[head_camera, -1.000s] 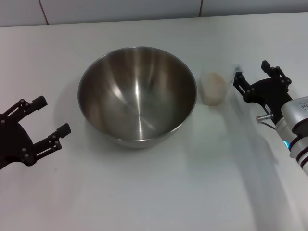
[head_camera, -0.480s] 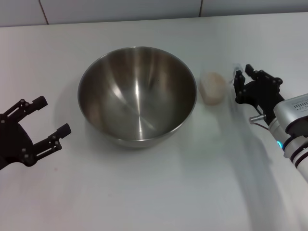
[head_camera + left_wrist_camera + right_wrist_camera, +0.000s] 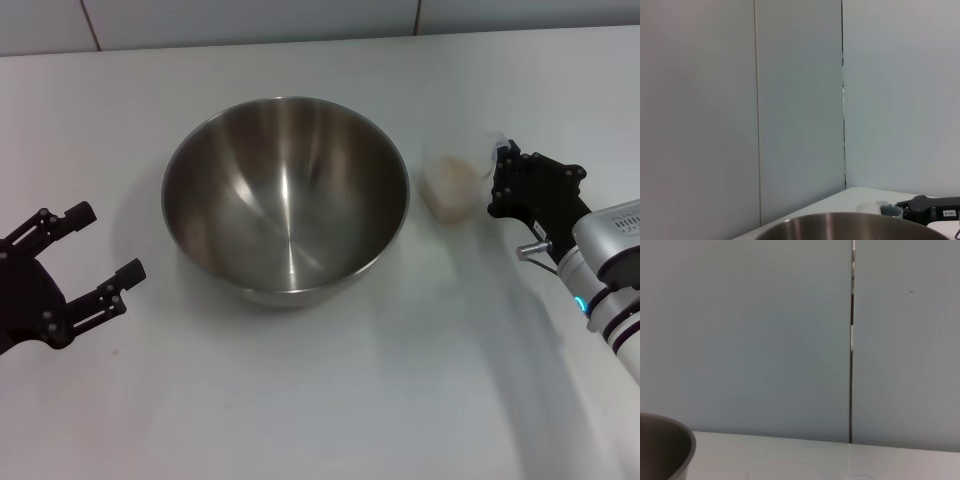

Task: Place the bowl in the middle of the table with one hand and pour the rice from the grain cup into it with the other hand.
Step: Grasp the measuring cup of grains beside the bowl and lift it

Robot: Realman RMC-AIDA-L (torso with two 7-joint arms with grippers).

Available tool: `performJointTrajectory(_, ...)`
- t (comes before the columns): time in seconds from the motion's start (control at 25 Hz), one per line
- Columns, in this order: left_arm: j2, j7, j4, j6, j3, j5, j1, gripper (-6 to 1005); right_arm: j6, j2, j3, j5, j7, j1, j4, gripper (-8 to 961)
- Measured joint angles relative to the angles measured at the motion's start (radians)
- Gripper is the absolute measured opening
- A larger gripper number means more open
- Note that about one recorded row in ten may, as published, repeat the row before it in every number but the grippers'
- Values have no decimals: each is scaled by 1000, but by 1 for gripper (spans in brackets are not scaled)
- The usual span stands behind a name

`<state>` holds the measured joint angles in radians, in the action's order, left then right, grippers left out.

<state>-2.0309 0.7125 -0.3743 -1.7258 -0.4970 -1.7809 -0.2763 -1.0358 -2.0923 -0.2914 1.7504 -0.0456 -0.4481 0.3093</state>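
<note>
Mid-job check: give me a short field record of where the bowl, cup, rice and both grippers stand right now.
bowl: upright near the middle of the table, no rice visible inside
grain cup: upright on the table, just to the robot's right of the bowl
rice: in the cup
right gripper: at the cup's right side, contact unclear
left gripper: open, holding nothing, apart from and left of the bowl
pour: not yet done
</note>
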Motion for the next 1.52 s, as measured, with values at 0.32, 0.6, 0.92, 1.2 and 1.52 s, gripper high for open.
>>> performJointTrajectory(0.32,0,-1,0,-1,0,0,1,833,-14,0,0,0,1,7,3,-1)
performJointTrajectory(0.6,0,-1,0,-2,0,0,2,833,-17,0,-4,-1,2,9,2,0)
performJointTrajectory(0.92,-1,-1,0,-2,0,0,5,833,-115,4,-12,-9,12,11,0,0)
performJointTrajectory(1.2,-2,-1,2,-1,0,-1,10,833,-257,11,-26,-9,62,-9,-38,0)
performJointTrajectory(1.52,-2,-1,1,0,0,-2,15,833,-308,14,-40,-8,65,-27,-56,0)
